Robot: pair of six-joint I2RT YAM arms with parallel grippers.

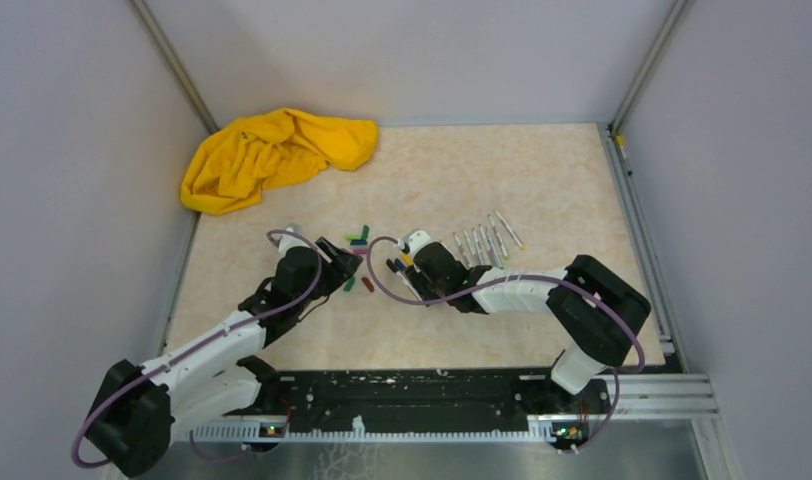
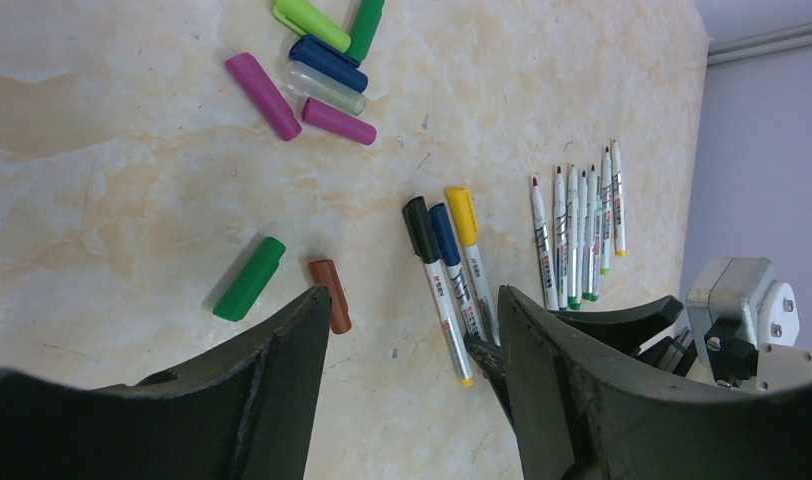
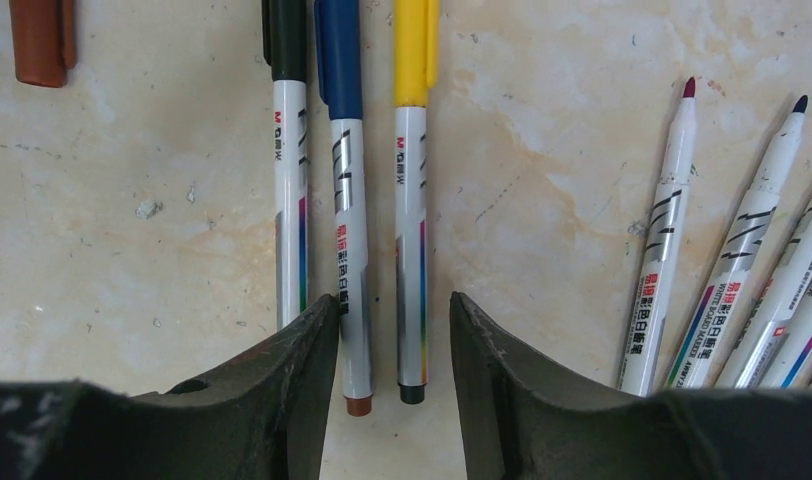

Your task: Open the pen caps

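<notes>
left fingers [image 2: 294, 340] wide apart, empty | right fingers [image 3: 314, 350] half open, nothing held, over capped pens [image 3: 350, 150] | loose caps [image 2: 329, 63] cluster at 11 o'clock in left wrist view, outside right wrist view

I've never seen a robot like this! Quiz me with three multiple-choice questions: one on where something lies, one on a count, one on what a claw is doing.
1. Where on the table is the yellow cloth? A far-left corner; B far-right corner; C near edge, centre.
2. How many pens wear caps? A one; B three; C seven.
3. How does the right gripper stand? A shut on a pen; B open, over the capped pens' ends; C shut, empty.
Answers: 1 A, it is bunched by the far-left walls. 2 B, black, blue and yellow caps are on. 3 B, its jaws stand apart with nothing pinched.
</notes>
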